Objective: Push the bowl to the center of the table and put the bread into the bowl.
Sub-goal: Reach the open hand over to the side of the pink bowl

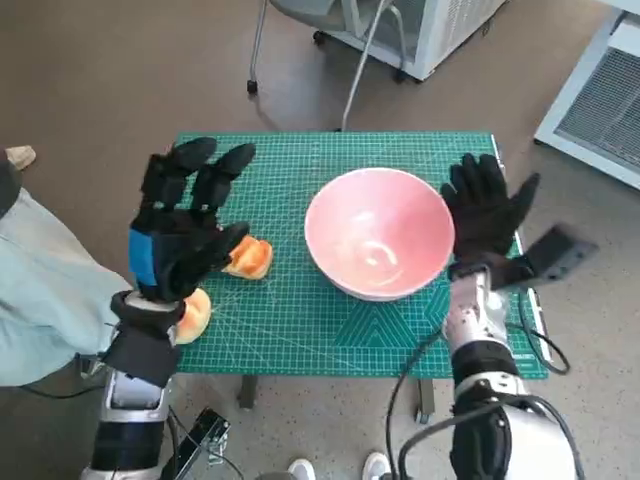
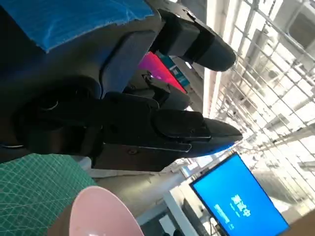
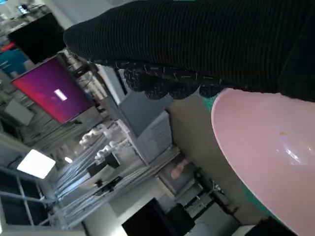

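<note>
pink bowl (image 1: 379, 232) sits upright right of frame centre on the green cutting mat (image 1: 290, 320), nothing in it. right hand (image 1: 487, 215) is flat against the bowl's right rim, fingers spread, grasping nothing. left hand (image 1: 185, 225) is raised at left of frame, fingers apart and released. 2 orange bread pieces: 1 bread piece (image 1: 249, 257) just right of the left hand, well left of the bowl; the second bread piece (image 1: 193, 312) at lower left, partly hidden by the left wrist. a person's pale sleeve (image 1: 40, 290) is at the left edge.
</note>
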`<act>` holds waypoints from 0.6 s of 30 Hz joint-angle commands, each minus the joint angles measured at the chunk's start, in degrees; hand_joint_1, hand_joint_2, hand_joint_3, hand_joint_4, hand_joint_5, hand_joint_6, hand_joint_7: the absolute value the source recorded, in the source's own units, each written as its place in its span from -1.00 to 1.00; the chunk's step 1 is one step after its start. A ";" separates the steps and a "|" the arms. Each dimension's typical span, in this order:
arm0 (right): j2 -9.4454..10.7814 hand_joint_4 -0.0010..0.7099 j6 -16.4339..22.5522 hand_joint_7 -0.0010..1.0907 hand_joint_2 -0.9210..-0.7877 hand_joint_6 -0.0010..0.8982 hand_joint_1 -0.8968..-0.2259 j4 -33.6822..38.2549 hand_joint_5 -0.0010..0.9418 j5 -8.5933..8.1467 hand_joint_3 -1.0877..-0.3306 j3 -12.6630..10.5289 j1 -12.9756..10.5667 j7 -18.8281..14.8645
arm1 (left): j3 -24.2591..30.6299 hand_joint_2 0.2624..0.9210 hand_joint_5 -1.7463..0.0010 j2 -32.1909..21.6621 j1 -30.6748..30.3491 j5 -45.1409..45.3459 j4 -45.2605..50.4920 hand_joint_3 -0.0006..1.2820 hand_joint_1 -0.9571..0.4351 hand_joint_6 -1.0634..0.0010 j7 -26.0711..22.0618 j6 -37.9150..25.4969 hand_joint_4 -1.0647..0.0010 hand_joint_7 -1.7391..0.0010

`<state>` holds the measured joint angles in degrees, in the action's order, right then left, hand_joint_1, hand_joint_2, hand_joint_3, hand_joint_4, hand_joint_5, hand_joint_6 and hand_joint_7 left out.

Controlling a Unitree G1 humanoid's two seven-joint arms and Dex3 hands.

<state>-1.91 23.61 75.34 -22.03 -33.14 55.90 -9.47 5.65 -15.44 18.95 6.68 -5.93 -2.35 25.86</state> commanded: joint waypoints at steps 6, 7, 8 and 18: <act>1.37 -0.31 -2.18 0.12 -1.00 -0.77 0.27 1.02 -0.95 1.04 -0.32 0.84 1.80 1.60 | 0.94 0.95 0.10 -0.37 -2.29 0.74 2.86 -0.77 0.24 0.73 1.25 -1.86 0.72 -0.07; 1.35 -0.30 -2.20 0.13 -1.00 -0.77 0.26 1.01 -0.95 1.10 -0.31 0.90 1.86 1.50 | 0.99 0.94 0.10 -0.41 -2.38 0.72 2.89 -0.76 0.24 0.73 1.27 -1.95 0.72 -0.07; 1.24 -0.30 -2.16 0.13 -1.00 -0.76 0.26 0.97 -0.95 1.19 -0.31 0.98 1.88 1.25 | 1.05 0.94 0.10 -0.45 -2.51 0.73 2.96 -0.76 0.24 0.73 1.29 -2.04 0.72 -0.07; -1.95 -0.22 1.05 0.22 -1.00 -0.80 0.26 -0.11 -0.95 4.56 -0.31 3.83 1.48 -0.27 | 2.28 0.91 0.12 -2.53 -3.10 0.87 2.95 -0.74 0.19 0.71 0.38 -2.89 0.70 -0.05</act>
<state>-2.30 23.35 75.38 -18.98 -30.43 58.33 -9.50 7.04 -16.24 16.49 7.01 -3.51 -1.60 23.61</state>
